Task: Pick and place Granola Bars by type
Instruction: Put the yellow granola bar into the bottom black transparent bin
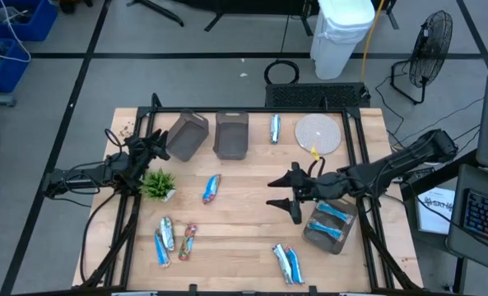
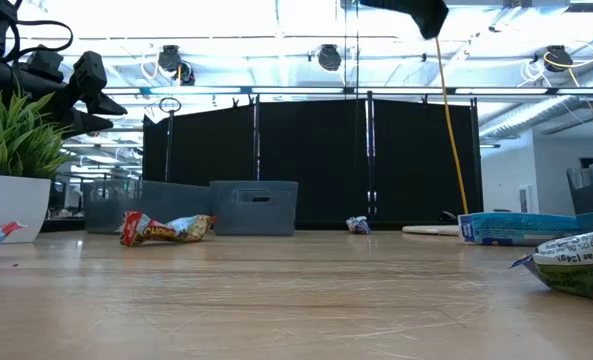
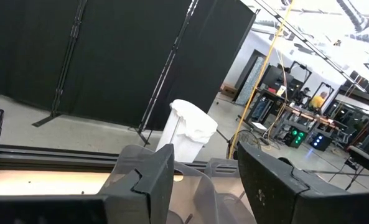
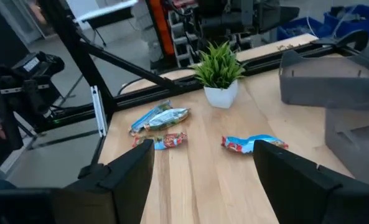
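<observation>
Left gripper (image 1: 157, 146) hovers by the tipped bin (image 1: 187, 136) at the desk's (image 1: 244, 205) far-left, jaws partly parted, holding nothing.

Granola bars, left to right:
- a front-left cluster (image 1: 163, 240), long axes running roughly front to back;
- one red-ended bar (image 1: 188, 242) beside it, same lie;
- a lone centre bar (image 1: 211, 188), slightly tilted, red end toward the front;
- a bar (image 1: 275, 128) at the back, lying front to back;
- a front-right pair (image 1: 287, 263), angled.

Right gripper (image 1: 285, 196) hangs right of centre, jaws wide and empty, next to a bin (image 1: 330, 225) already holding blue bars.

Judged step: reach for the centre bar. Recommend turning the wrist so the jaws close across its short width, descending squarely
</observation>
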You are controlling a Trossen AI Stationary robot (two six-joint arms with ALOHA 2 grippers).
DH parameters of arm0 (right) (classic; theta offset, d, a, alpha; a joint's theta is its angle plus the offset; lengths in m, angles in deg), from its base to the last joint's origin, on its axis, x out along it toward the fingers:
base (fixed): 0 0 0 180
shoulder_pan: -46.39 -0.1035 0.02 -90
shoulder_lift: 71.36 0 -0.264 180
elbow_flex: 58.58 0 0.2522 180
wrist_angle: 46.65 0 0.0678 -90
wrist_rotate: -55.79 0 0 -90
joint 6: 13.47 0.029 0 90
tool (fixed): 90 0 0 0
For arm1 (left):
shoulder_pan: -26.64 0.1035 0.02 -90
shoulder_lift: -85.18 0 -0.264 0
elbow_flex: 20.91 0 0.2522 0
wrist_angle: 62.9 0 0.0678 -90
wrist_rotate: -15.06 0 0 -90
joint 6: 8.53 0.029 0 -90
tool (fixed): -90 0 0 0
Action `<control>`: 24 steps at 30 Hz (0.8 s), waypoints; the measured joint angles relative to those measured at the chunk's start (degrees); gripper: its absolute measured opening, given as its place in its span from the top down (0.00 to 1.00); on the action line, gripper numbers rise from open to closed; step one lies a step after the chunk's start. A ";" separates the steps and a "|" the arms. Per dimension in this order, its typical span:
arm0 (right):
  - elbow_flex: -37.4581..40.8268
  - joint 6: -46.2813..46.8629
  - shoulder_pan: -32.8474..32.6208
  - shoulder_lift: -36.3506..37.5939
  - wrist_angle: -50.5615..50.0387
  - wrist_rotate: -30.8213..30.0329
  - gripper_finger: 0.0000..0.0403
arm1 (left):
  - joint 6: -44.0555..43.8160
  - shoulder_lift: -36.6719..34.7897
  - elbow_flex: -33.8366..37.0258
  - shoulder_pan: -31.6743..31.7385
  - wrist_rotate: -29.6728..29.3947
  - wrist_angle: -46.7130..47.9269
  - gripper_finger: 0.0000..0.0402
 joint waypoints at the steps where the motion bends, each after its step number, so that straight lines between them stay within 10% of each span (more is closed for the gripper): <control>1: 1.46 -0.44 -0.02 0.15 1.95 0.01 0.35 | 0.00 0.01 0.00 0.01 -0.01 0.01 0.55; 24: 27.99 -0.52 -0.02 17.90 17.86 -4.55 0.35 | -0.01 0.01 -0.02 0.00 0.02 0.00 0.55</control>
